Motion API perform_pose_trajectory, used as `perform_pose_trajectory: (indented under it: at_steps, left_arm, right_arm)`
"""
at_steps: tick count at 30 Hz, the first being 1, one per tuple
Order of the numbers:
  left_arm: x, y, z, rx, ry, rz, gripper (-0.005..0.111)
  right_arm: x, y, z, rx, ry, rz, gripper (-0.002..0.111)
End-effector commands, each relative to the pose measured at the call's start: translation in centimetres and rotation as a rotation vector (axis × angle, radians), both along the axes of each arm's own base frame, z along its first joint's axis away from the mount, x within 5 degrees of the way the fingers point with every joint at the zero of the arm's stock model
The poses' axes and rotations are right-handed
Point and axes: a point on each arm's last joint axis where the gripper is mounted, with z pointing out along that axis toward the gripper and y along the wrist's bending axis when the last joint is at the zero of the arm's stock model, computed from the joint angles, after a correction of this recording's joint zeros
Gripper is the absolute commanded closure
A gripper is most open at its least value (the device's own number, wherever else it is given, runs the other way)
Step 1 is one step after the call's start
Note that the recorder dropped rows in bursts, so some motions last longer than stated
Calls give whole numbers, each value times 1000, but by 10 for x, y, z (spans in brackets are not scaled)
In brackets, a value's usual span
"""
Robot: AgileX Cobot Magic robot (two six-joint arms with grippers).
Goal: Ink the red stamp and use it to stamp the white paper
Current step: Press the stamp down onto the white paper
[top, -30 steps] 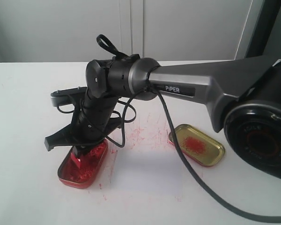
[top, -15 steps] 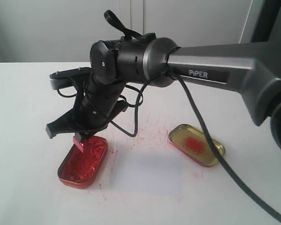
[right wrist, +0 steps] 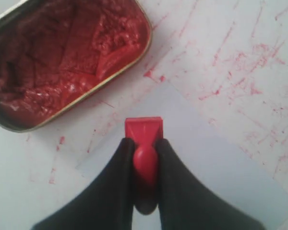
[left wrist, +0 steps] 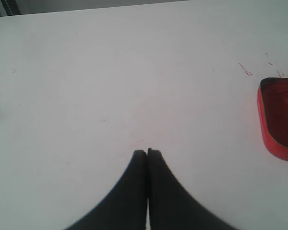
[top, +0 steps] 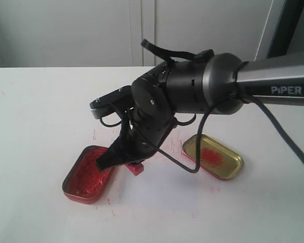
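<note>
In the exterior view the right gripper (top: 133, 163) points down over the white table (top: 40, 111), about midway between its left and right edges and on the half nearer the camera. Its dark fingers pinch the red stamp (top: 137, 168) by the knob, with the square base downward. The stamp sits at the far left corner of the white paper (top: 164, 190), which lies flat close to the table's near edge; whether the base touches the sheet cannot be told. Just beside the paper's left edge lies the open tin of red ink paste (top: 88, 174), and off the paper's far right corner rests the gold lid (top: 213, 157) with a red smear inside. Thin red streaks mark the table beyond the paper, and a black cable (top: 278, 136) hangs from the arm. In the left wrist view the left gripper (left wrist: 147, 152) is above bare table (left wrist: 110, 72), its two black fingers pressed together with nothing between them; one end of the red tin (left wrist: 278, 120) shows at the picture's edge, well apart from the fingertips. In the right wrist view the right gripper (right wrist: 145, 146) clamps the rounded knob of the stamp (right wrist: 144, 129) between both fingers, the square base reaching past the tips. The base lies over the paper (right wrist: 206, 158) near the corner that faces the tin (right wrist: 62, 62), whose lumpy paste lies below the rim. Red smears streak the table (right wrist: 240, 52) beside the sheet.
</note>
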Motion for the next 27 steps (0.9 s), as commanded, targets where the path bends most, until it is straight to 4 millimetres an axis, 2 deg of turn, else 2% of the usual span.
perform_pose_trajectory:
  at_steps: [1, 14, 27]
  left_arm:
    - [0, 0, -1, -1, 3, 2, 107]
    - [0, 0, -1, -1, 3, 2, 107]
    - [0, 0, -1, -1, 3, 2, 107]
  right_arm:
    - [-2, -9, -1, -21, -22, -3, 108]
    - [-10, -22, -24, -76, -20, -11, 108]
    - [-1, -31, -27, -26, -9, -89, 108]
